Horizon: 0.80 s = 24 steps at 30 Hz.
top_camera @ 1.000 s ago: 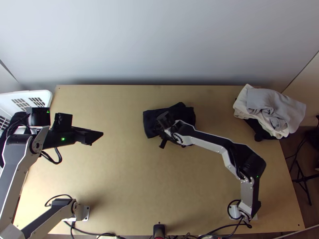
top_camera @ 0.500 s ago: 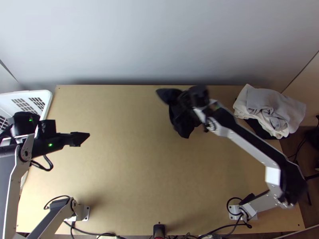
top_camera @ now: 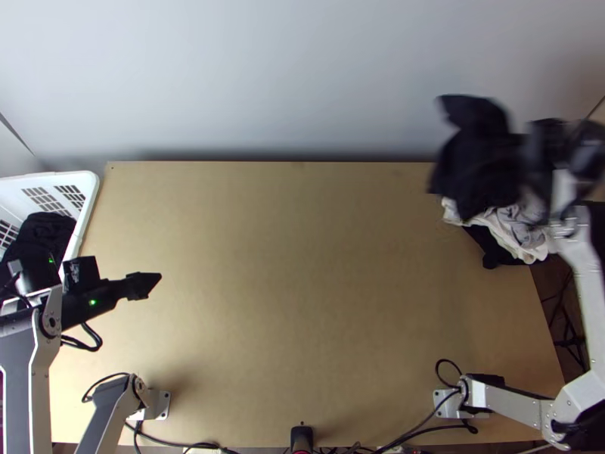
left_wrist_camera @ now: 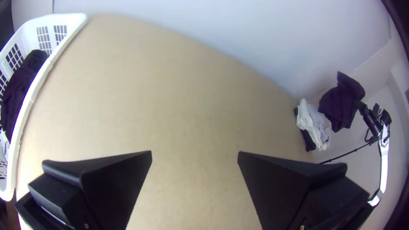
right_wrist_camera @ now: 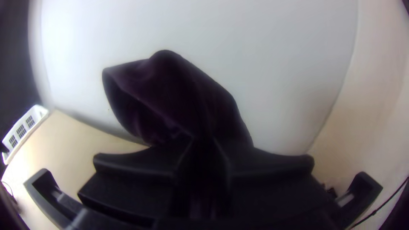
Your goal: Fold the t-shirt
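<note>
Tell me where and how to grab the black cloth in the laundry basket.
Probably best from above, pinching a fold on top of the black cloth: it lies bunched, and the white laundry basket's wall stands beside it, which would likely block a sideways approach.

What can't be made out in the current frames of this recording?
Which part of the dark shirt is gripped: right wrist view, hidden between the right claw's dark fingers.
Much of the clothes pile: top view, behind the shirt and right arm.
The rest of the white basket: top view, cut off by the left edge.
</note>
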Available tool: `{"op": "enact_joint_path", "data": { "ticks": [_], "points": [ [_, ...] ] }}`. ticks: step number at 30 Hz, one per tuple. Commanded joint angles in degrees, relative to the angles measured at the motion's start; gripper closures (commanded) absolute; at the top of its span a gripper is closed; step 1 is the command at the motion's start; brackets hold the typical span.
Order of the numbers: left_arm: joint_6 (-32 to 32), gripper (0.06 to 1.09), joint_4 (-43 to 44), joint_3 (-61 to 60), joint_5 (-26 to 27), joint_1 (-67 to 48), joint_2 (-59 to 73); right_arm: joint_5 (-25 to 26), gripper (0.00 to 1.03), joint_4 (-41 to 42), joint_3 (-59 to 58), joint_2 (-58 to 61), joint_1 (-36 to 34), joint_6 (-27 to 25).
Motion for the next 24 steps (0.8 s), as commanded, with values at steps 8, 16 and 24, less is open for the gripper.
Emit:
{"op": "enact_joint_path", "data": {
  "ticks": [8, 16, 24],
  "points": [
    [1.48, 0.10, -0.23, -4.45, -1.94, 1.55, -2.17, -25.30, 1.00, -1.25, 14.45, 10.32, -45.27, 2.80],
    [1.57, 0.10, -0.40, -4.62, -2.21, 1.55, -2.52, -27.24, 1.00, -1.25, 19.10, 18.40, -50.46, 2.45],
    [1.66, 0.10, -1.11, -3.74, -3.09, 1.64, -2.78, -27.32, 1.00, -0.90, 15.50, 21.83, -47.91, 2.80]
  ]
}}
